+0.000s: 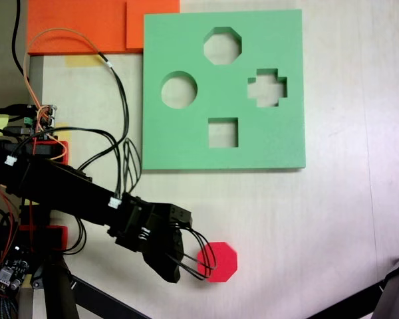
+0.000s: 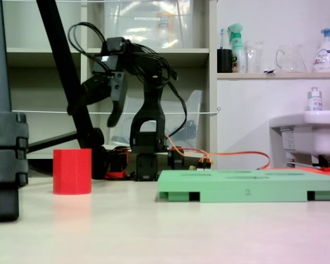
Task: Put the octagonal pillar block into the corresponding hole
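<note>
The red octagonal pillar block (image 1: 221,262) stands upright on the pale table, below the green board (image 1: 289,40) in a fixed view and left of the board (image 2: 247,187) in the other. The eight-sided cutout (image 1: 223,45) lies at the board's top middle, empty, beside the round, cross and square cutouts. My black gripper (image 1: 181,268) overlaps the block's left edge seen from above. From the side the gripper (image 2: 93,116) hangs open a little above the block (image 2: 72,171) with its jaws spread, holding nothing.
Orange foam sheets (image 1: 80,23) lie at the board's top left. Loose cables (image 1: 123,143) and the arm's base fill the left side. A black tripod leg (image 2: 4,148) stands close to the block, and another leg (image 1: 392,292) enters at the lower right.
</note>
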Available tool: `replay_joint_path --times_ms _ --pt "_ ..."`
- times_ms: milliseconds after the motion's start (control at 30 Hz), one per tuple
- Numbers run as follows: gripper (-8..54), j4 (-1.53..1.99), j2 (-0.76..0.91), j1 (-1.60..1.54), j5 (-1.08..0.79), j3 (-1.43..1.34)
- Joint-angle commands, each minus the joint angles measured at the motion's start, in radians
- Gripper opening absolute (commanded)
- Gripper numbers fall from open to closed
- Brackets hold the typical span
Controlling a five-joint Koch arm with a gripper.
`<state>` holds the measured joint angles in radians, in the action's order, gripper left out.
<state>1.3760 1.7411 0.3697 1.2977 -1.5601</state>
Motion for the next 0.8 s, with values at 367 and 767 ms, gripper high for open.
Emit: replay_joint_path --times_ms 367,767 --pt "52.2 -0.021 -0.37 0.02 -0.095 0.227" --pt "52.2 -0.043 -0.46 0.04 -0.135 0.281"
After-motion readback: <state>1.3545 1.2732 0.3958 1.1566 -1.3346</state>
